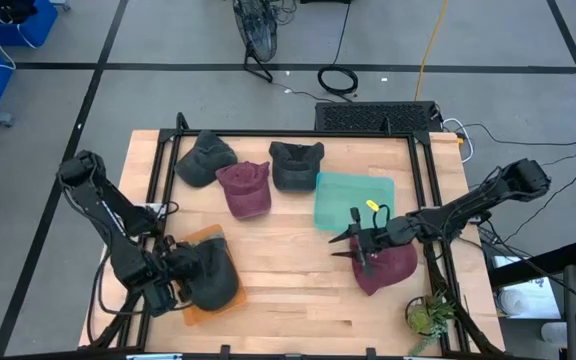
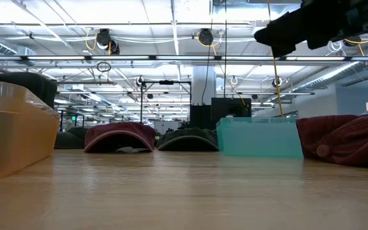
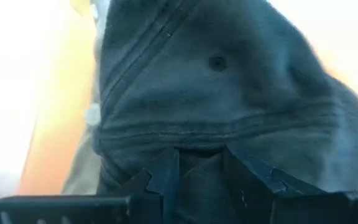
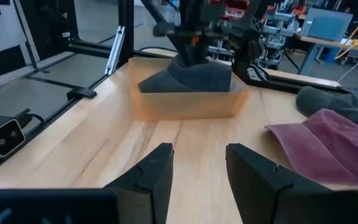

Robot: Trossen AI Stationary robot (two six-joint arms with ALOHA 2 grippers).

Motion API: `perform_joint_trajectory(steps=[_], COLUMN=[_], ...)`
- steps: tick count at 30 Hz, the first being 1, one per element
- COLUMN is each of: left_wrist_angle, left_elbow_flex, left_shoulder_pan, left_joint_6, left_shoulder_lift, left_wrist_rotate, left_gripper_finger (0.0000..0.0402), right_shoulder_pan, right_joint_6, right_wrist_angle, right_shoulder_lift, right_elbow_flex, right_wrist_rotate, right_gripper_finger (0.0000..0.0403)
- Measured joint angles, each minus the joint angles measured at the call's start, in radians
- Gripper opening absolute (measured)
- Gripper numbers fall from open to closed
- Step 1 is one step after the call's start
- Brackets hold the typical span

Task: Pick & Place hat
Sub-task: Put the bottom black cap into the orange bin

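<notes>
High view: dark grey hat [image 1: 211, 278] sits in the orange bin [image 1: 197, 240] at the worktop [image 1: 288, 290] front left, left end effector [image 1: 171, 275] at it.

Largest is the pale wood worktop, then the translucent bins, orange and teal [image 1: 353, 200]. The hats are soft stitched cloth, light and floppy, best pinched at crown or brim. Left end effector's fingers stand part open against the grey crown; a grip cannot be told. Right end effector [image 1: 360, 248] hovers open and empty over a maroon hat [image 1: 388, 266].

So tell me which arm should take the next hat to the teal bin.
Probably the right: the right gripper hovers open above a maroon hat beside the teal bin, while the left gripper is at the dark hat in the orange bin.
</notes>
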Motion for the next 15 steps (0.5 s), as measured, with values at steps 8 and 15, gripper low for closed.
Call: perform_joint_trajectory(steps=[8, 15], left_wrist_angle=[-0.057, -0.176], left_elbow_flex=[0.068, 0.254], left_shoulder_pan=[0.018, 0.009], left_joint_6=[0.053, 0.050], left_shoulder_lift=[-0.019, -0.023], left_wrist_rotate=[0.022, 0.041], left_gripper_finger=[0.0131, 0.0131], right_shoulder_pan=[-0.001, -0.041], right_joint_6=[-0.077, -0.120], right_wrist_angle=[0.196, 0.056], right_shoulder_lift=[0.136, 0.334], right_elbow_flex=[0.078, 0.312], right_wrist_rotate=[-0.002, -0.100], right_gripper_finger=[0.0134, 0.0134])
